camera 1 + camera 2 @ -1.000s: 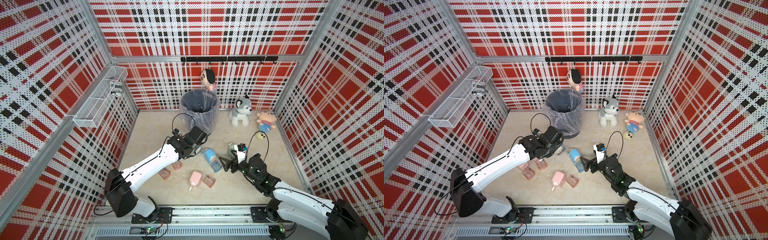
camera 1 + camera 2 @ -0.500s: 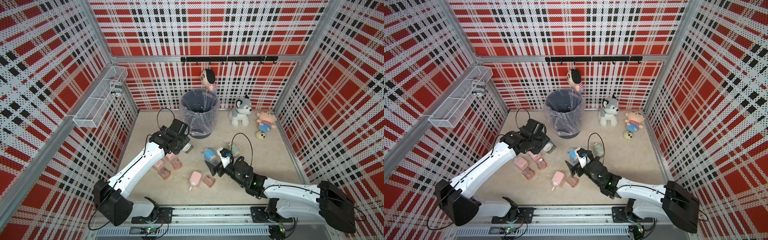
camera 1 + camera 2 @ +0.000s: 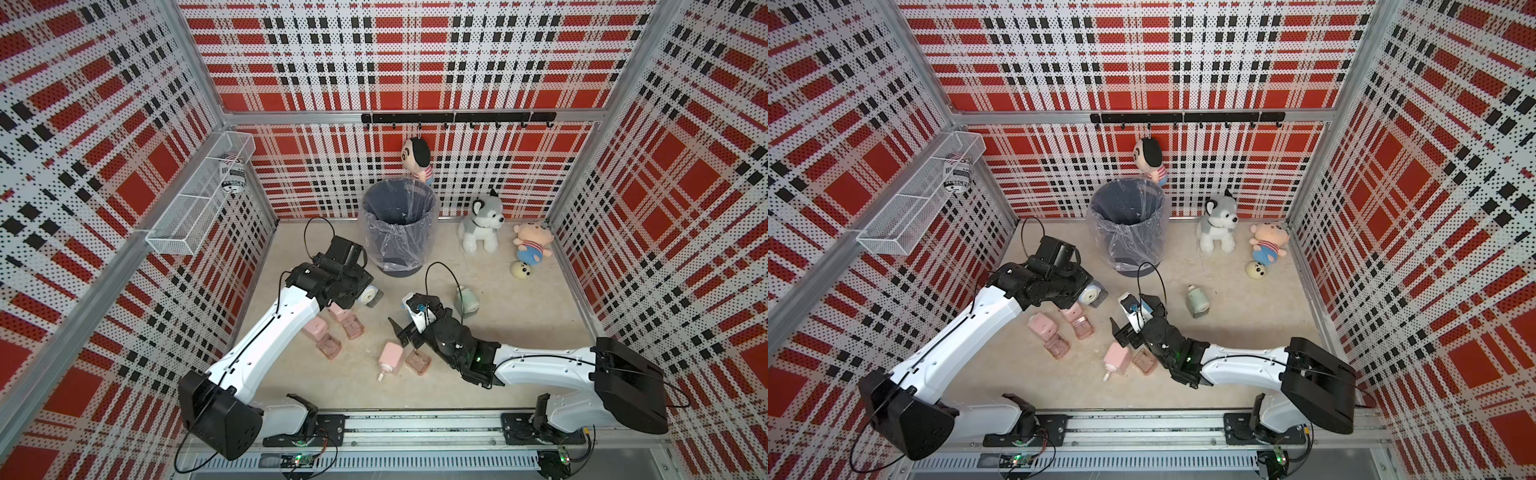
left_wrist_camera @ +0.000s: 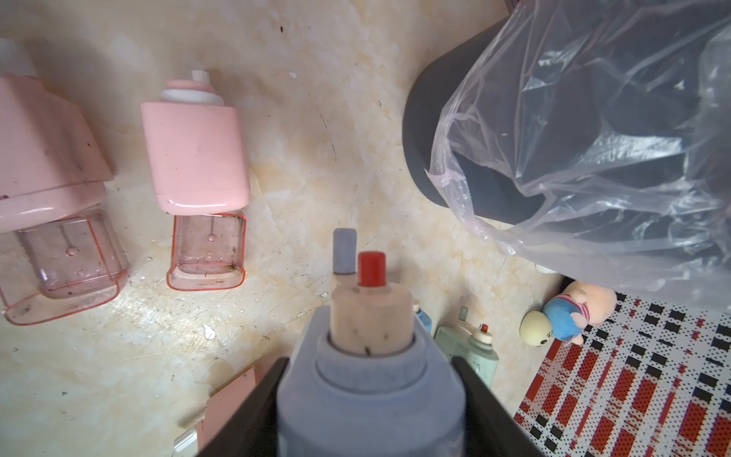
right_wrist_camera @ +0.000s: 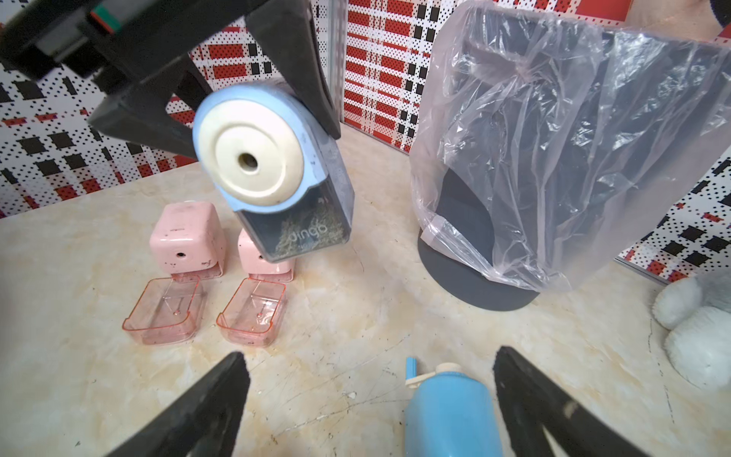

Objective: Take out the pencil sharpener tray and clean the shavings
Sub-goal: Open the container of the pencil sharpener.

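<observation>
Above the table (image 5: 356,304), just beside the bin (image 3: 415,245), my left claw (image 3: 360,292) pinches the blue-grey pencil sharpener (image 5: 273,166) by its sides and holds it clear of the surface. Its clear tray (image 5: 300,233) is not yet out. It sits in the lower part of the body, and shavings show through its front.

What matters for my next move is where that tray front points. The face with the pencil hole and the tray front below it are both turned towards my right claw (image 5: 370,356). That claw is spread wide and holds nothing. It hangs well above the table, with a light blue sharpener (image 5: 451,411) lying under it. From there the held sharpener is ahead, tilted with its tray end down.

I judge that the tray slides out along the body's long axis, which runs roughly towards my right claw. My right arm is the free one and near enough, so it should line up with the tray front and close on it while my left claw holds the body.
</observation>
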Tool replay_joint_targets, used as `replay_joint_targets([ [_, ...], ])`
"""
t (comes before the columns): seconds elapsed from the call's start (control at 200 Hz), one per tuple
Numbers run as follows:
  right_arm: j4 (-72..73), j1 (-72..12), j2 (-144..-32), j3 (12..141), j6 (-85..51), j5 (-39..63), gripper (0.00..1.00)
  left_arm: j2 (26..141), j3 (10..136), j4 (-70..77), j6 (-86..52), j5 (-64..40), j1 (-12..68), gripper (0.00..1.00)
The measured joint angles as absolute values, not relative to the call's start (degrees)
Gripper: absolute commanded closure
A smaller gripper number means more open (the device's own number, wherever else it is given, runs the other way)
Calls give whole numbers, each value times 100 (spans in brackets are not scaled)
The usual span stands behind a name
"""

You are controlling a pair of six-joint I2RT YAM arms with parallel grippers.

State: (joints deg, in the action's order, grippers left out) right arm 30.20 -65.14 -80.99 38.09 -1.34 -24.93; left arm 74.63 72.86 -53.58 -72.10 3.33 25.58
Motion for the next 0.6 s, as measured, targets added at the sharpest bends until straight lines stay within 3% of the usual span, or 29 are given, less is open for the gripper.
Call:
replay_joint_targets([
  [0.391, 3363, -6517, -8884, 4213, 847, -1887, 1, 7435, 7269, -5356, -7212, 134, 2471, 58],
  [0.601, 3601, -6521, -9411, 4563, 1083, -1988, 11, 7435, 7260, -5354, -7212, 84, 2464, 58],
])
